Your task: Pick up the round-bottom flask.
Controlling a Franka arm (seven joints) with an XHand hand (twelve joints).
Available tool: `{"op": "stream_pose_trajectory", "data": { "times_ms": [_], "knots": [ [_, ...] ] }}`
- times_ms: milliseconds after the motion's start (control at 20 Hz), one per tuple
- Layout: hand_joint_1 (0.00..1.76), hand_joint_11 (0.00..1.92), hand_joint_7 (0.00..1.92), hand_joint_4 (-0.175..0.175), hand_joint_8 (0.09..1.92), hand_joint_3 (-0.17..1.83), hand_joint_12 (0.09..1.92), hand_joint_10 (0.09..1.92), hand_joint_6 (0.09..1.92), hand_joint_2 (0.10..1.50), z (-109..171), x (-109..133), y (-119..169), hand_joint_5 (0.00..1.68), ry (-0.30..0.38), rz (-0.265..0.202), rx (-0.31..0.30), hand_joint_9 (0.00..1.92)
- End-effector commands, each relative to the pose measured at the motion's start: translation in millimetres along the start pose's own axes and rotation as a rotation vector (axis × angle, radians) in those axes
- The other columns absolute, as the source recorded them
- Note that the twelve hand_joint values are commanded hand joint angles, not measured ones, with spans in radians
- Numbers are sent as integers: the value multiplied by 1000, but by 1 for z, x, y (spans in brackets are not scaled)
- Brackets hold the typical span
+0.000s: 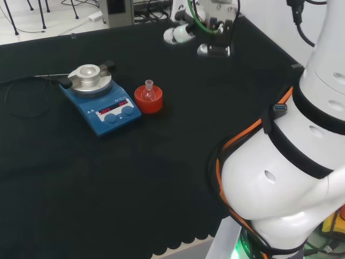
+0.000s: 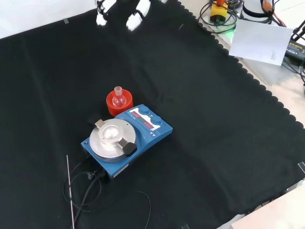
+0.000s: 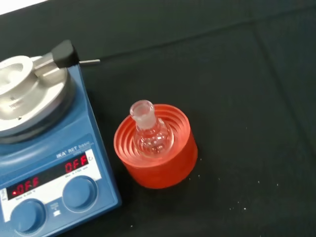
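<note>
A small clear round-bottom flask (image 1: pixel 149 90) (image 2: pixel 118 98) (image 3: pixel 149 134) stands upright, neck up, in a red ribbed ring stand (image 1: pixel 149 103) (image 2: pixel 111 106) (image 3: pixel 170 168) on the black cloth. In the wrist view it looks empty. The hand (image 1: pixel 180 33) hangs well off to the upper right of the flask in the head view, clear of it. In the front view its white fingertips (image 2: pixel 133 19) show at the top edge, spread apart and holding nothing.
A blue hotplate stirrer (image 1: pixel 108 110) (image 2: pixel 145 126) (image 3: pixel 44 173) with a round metal top stands right beside the red stand, almost touching it. Its cable (image 2: pixel 81 191) and a thin rod (image 2: pixel 70 191) lie on the cloth behind it. The arm's white links (image 1: pixel 291 178) fill the head view's right.
</note>
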State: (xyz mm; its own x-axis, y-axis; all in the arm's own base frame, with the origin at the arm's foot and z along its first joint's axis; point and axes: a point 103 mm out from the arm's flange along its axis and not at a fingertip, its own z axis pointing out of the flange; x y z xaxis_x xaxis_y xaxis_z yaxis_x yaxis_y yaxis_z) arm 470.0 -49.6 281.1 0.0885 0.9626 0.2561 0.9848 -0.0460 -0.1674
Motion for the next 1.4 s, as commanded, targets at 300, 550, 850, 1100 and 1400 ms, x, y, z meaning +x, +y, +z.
{"op": "stream_pose_trajectory", "data": {
  "times_ms": [300,550,850,1100,1400],
  "knots": [
    [816,0,314,-43,607,632,1271,634,87,684,98,-30,69,457,233,-24,3,426],
    [849,0,315,-38,609,657,1267,633,87,652,125,-31,81,487,279,-19,24,428],
    [853,0,311,-33,607,669,1254,632,87,643,145,-26,92,503,260,-29,39,426],
    [860,0,299,-30,603,675,1241,629,87,631,157,-25,93,526,276,-30,20,419],
    [885,0,298,-24,601,679,1225,628,87,612,168,-26,92,568,332,-32,-23,416]
  ]
}}
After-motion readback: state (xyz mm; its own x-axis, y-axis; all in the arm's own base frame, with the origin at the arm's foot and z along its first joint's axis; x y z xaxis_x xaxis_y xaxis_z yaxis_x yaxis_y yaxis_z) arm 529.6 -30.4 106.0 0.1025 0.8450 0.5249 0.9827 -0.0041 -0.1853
